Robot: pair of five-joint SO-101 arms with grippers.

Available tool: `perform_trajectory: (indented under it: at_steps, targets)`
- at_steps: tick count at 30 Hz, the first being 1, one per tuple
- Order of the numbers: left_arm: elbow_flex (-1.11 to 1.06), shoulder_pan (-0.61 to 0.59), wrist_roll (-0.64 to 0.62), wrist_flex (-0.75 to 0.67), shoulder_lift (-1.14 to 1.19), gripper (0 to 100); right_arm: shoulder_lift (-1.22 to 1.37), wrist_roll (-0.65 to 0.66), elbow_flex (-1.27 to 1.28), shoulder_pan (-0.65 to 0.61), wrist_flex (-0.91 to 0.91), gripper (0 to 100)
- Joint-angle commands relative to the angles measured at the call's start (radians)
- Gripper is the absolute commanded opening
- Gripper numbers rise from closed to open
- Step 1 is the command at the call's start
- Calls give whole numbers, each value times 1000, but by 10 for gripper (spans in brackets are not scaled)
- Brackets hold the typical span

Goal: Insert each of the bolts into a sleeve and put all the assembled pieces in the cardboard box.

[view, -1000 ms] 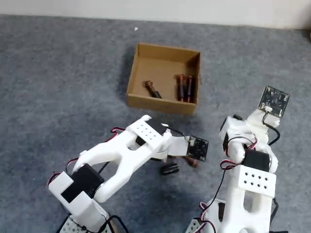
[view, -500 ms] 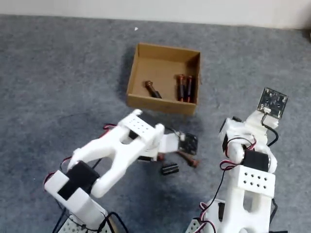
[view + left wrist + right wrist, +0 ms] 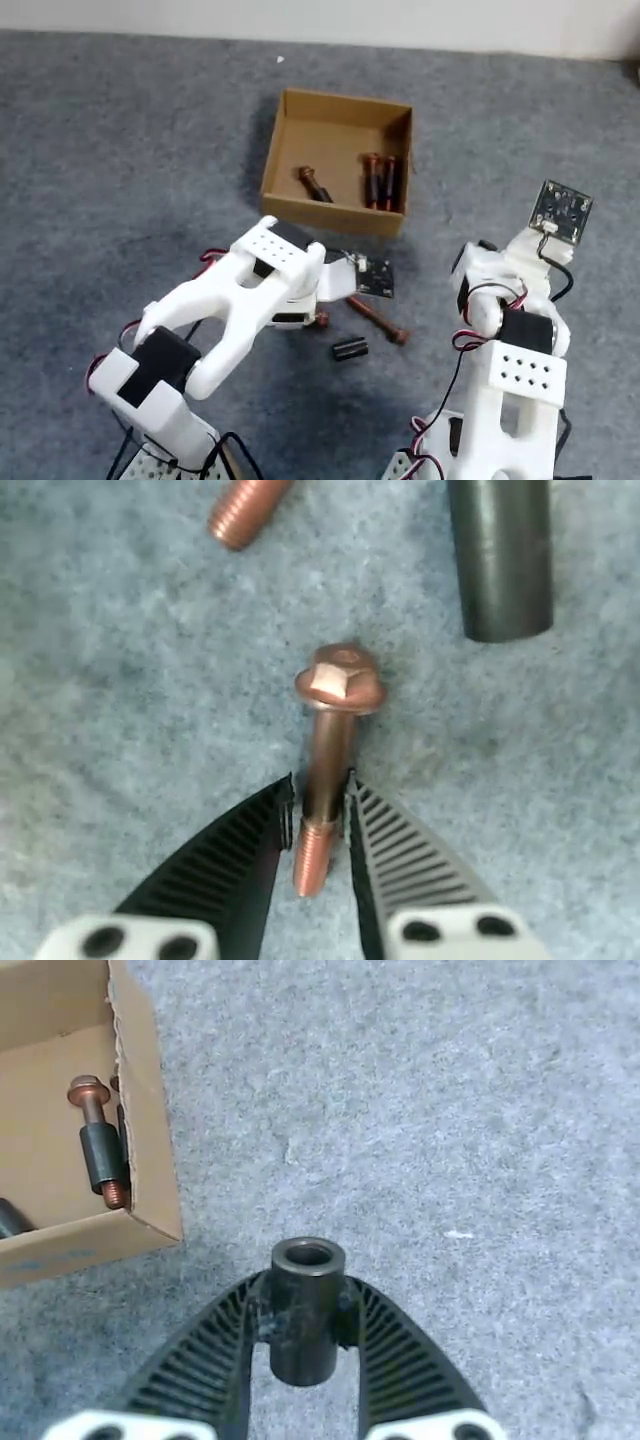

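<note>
My left gripper (image 3: 320, 785) is opening around the shank of a copper bolt (image 3: 330, 730) just above the carpet, with the hex head pointing away from the fingers. A second bolt (image 3: 376, 320) and a short black sleeve (image 3: 349, 348) lie loose on the carpet beside it. Their ends also show in the left wrist view: bolt (image 3: 248, 508), sleeve (image 3: 500, 560). My right gripper (image 3: 305, 1288) is shut on another black sleeve (image 3: 303, 1345), held upright with its bore open, above bare carpet near a corner of the cardboard box (image 3: 145, 1140).
The cardboard box (image 3: 290, 208) stands at the back of the grey carpet and holds three assembled pieces, one of them (image 3: 314, 185) lying at an angle. The right arm (image 3: 510, 320) stands folded at the right, clear of the box.
The left arm has swung left and slightly back toward the box, uncovering the loose bolt on the carpet. The loose sleeve and the right arm have stayed put.
</note>
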State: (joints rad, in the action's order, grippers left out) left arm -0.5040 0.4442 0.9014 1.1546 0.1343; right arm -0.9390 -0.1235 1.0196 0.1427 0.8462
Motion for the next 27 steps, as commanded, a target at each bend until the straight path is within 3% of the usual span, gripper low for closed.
perform_trajectory:
  at_steps: [1, 10, 20, 25, 27]
  targets:
    - [33, 59, -34, 8, -5, 115, -24, -3, -8, 12, -28, 5]
    - [33, 105, -121, -58, -5, 116, -24, -2, -8, 12, -28, 5]
    - [30, 160, -123, -71, 5, 111, -24, -2, -8, 12, -30, 5]
    - [25, 160, -123, -72, 7, 7, -28, -2, -5, 12, -30, 5]
    - [22, 160, -123, -66, -1, 9, -30, -2, -4, 12, -30, 5]
